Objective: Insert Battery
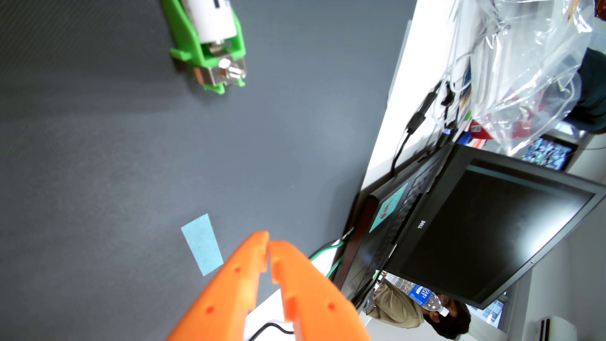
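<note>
Orange claw (268, 244) nearest, tips nearly touching, holding nothing. White battery (214, 19) seated in green holder (210, 57) well apart, up and left in wrist view, toward mat's (114, 147) far edge, long axis roughly in line with claw.

In the wrist view the orange gripper (268, 244) is showing fingertips nearly touching, gripping nothing, beside a blue tape strip (202, 244); a white battery (213, 18) is sitting in a green holder (210, 57) on the grey mat (98, 147)
</note>
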